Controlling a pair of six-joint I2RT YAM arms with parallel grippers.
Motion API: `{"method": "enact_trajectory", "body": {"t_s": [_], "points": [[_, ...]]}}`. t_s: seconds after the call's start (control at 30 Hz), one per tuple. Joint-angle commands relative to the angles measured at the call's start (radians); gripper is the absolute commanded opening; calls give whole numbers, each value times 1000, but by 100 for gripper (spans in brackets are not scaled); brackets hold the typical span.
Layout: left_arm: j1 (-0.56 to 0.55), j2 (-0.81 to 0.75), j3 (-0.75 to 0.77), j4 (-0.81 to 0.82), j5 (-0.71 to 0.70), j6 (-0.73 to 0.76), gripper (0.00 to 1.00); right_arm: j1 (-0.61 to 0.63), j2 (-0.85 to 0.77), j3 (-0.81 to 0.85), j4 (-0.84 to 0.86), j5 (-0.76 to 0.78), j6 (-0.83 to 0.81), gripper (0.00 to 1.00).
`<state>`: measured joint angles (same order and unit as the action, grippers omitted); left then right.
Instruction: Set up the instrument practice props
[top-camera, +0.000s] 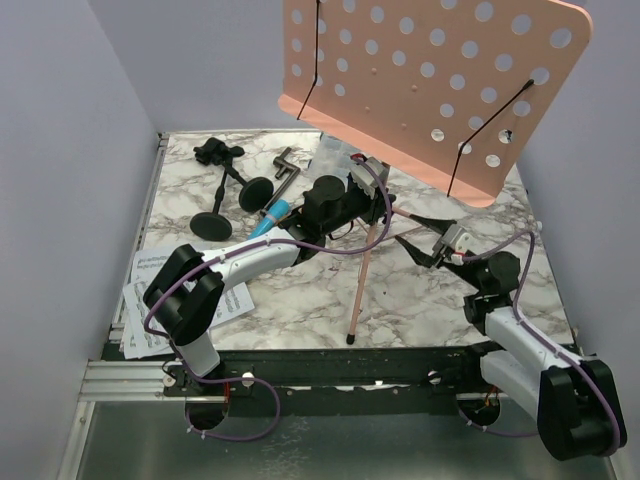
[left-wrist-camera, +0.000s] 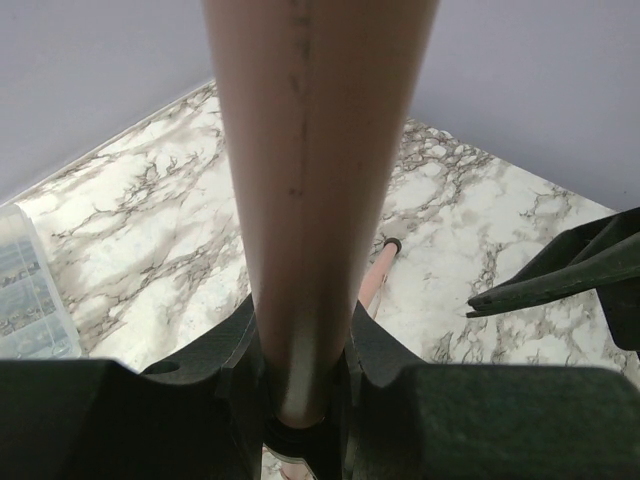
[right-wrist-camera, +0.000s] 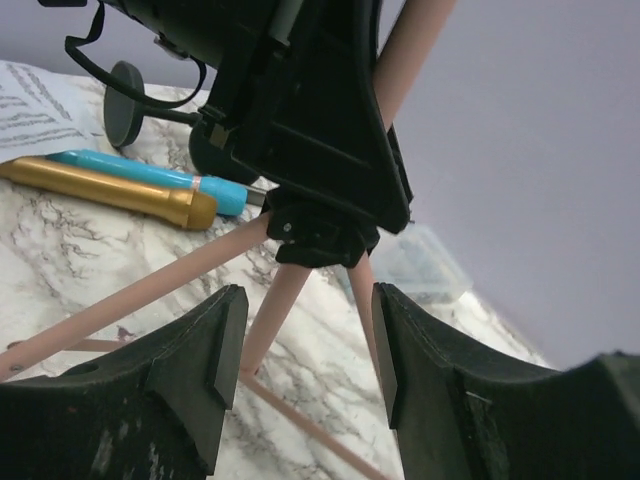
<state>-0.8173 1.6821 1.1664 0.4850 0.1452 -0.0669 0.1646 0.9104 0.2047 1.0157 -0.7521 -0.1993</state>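
- Fingers of the left gripper (top-camera: 375, 205) are hidden under the wrist in the top view, so the grip itself cannot be read there. The gripper sits at mid-table below the pink music rack (top-camera: 430, 90), whose perforated board fills the upper right.
- One tripod leg (top-camera: 362, 285) slants from the left gripper toward the near edge, with its dark foot on the marble table (top-camera: 300, 310).
- Just right of that leg's top is the right gripper (top-camera: 420, 242), its fingers pointing toward the left gripper.
- Two black round-based poles (top-camera: 212, 225) lie at the far left, and a blue microphone (top-camera: 272, 215) shows beside the left forearm. White music pages (top-camera: 150, 300) lie at the near left, partly under that arm.
- From the left wrist, both fingers (left-wrist-camera: 235, 345) are pressed against the rose-gold shaft (left-wrist-camera: 320, 150) and pinch it from either side.
- A small clear plastic box (left-wrist-camera: 30, 290) sits at the left edge of that view. The right gripper's fingertips (left-wrist-camera: 540, 280) show at the right, apart from the shaft.
- From the right wrist, the fingers (right-wrist-camera: 215, 350) stand spread and touch nothing.
- Beyond the gap hangs the black tripod hub (right-wrist-camera: 320, 235), and its legs fan down across the gap.
- Blue microphone (right-wrist-camera: 150, 172) and gold microphone (right-wrist-camera: 110, 188) lie side by side on the marble to the left. A black round base (right-wrist-camera: 125, 105) and the music pages (right-wrist-camera: 40, 100) lie behind them.
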Motion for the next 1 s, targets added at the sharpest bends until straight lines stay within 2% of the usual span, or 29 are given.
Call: {"method": "enact_trajectory", "body": {"t_s": [0.0, 0.1, 0.3, 0.67, 0.8, 0.97], "points": [[7, -14, -18, -14, 33, -68, 0, 13, 60, 81, 29, -120, -195, 59], [11, -15, -17, -14, 37, -73, 0, 12, 67, 102, -14, -168, -282, 57], [14, -19, -17, -11, 42, -80, 0, 27, 125, 157, -94, -198, -335, 57], [15, -22, -19, -10, 50, -86, 0, 83, 184, 207, -171, -105, -478, 55], [14, -20, -19, -10, 48, -87, 0, 109, 208, 235, -241, -57, -552, 50], [15, -23, -21, -8, 47, -84, 0, 115, 232, 232, -233, -24, -567, 49]]}}
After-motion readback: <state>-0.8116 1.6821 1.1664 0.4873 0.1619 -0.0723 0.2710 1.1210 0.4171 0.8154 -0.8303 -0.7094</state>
